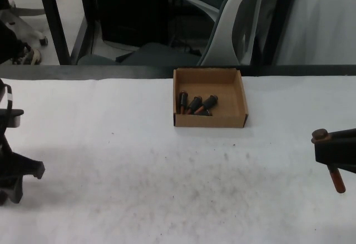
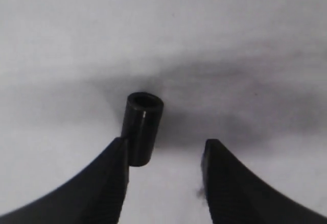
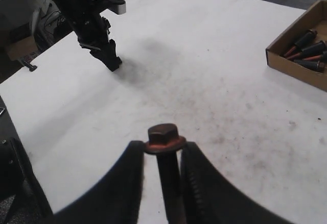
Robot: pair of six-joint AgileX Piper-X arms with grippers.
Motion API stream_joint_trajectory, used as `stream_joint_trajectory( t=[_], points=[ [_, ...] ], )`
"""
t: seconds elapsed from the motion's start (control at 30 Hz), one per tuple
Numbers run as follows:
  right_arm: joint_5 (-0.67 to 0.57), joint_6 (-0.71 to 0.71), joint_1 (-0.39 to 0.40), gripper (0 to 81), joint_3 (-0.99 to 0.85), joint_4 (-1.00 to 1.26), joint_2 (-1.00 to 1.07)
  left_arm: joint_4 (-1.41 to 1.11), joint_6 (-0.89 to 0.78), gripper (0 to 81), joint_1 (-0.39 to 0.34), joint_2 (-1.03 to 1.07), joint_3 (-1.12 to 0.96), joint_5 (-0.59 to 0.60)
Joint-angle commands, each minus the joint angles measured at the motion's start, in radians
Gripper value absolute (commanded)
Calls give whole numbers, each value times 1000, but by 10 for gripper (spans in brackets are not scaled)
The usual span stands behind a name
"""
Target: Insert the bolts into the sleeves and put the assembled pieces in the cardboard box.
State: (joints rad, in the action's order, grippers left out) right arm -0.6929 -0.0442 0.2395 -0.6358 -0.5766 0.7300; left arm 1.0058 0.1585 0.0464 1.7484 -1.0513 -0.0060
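A black sleeve (image 2: pixel 143 128) stands upright on the white bench, between the fingers of my left gripper (image 2: pixel 164 165). That gripper is open; the sleeve rests against one finger (image 2: pixel 110 178), with a gap to the other. The left gripper (image 1: pixel 14 183) hangs low at the bench's left edge. At the right edge, my right gripper (image 1: pixel 334 150) is shut on a rust-coloured bolt (image 3: pixel 166 170), whose hex head (image 3: pixel 164 137) sticks out past the fingertips. The bolt (image 1: pixel 335 178) hangs above the bench. The cardboard box (image 1: pixel 239 96) at the middle back holds four assembled pieces (image 1: pixel 196 105).
The white bench cover (image 1: pixel 139 160) between the two arms is stained. A dark gap runs behind the bench's far edge, with an office chair (image 1: pixel 228 21) beyond. In the right wrist view, the left arm (image 3: pixel 89 20) stands far across the bench and the box (image 3: pixel 286 55) lies off to one side.
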Motion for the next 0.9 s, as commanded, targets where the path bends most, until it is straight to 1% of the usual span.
stream_joint_trajectory(
  t=[0.0,0.27,0.33,0.57,0.67,0.77,0.8,0.83,0.87],
  points=[
    [-10,1,2,2,0,14,0,-18,-2,438,4,20,0,-28],
    [-10,5,2,2,0,14,0,-63,-2,429,4,25,0,-38],
    [-10,24,2,2,0,14,0,-73,-2,407,4,28,0,-40],
    [-10,27,2,2,0,14,0,-54,-2,309,5,80,0,-53],
    [-10,27,2,2,0,14,0,-37,-2,225,5,97,0,-53],
    [-10,30,2,2,0,17,0,-37,-1,84,5,97,1,-53],
    [-10,39,2,2,0,22,0,-37,5,22,5,95,1,-49],
    [-10,44,2,2,0,30,0,-34,9,6,5,95,1,-27],
    [-10,44,2,2,0,40,0,-32,8,6,5,92,1,6]
  ],
)
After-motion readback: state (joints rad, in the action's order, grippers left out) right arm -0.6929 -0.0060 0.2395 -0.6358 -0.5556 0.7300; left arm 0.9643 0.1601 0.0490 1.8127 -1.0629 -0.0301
